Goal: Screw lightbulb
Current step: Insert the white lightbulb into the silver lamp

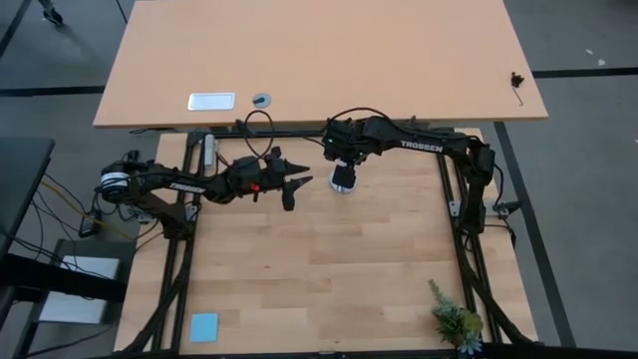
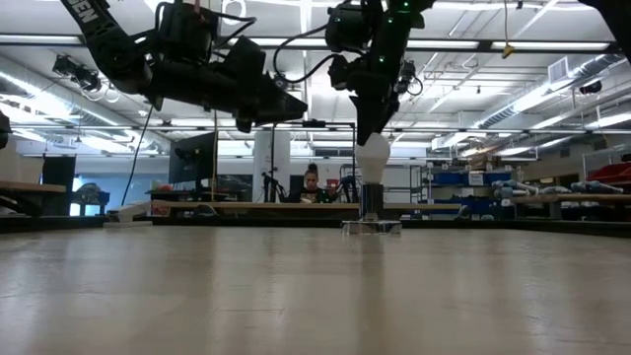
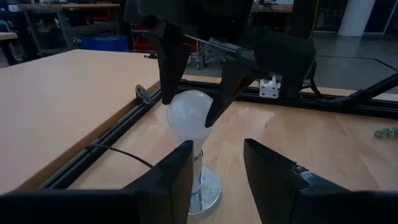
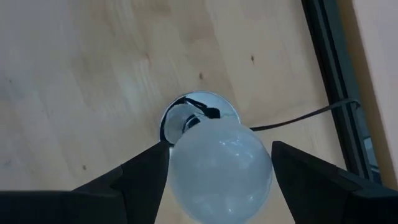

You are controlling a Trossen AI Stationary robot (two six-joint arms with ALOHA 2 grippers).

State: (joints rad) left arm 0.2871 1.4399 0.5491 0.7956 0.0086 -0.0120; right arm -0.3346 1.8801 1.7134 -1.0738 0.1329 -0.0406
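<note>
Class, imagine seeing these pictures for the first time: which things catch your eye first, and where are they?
The white lightbulb stands out first, held from above between the fingers of the right tool, upright over the silver socket disc near the table's far edge. Next comes the left tool, open, raised off the table just beside it.

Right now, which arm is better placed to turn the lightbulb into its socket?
The right. Its claw grips the lightbulb from above, directly over the socket. The left claw hangs open beside it, holding nothing.

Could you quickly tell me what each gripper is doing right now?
Left gripper: open, empty, beside the socket.
Right gripper: shut on the lightbulb.
</note>
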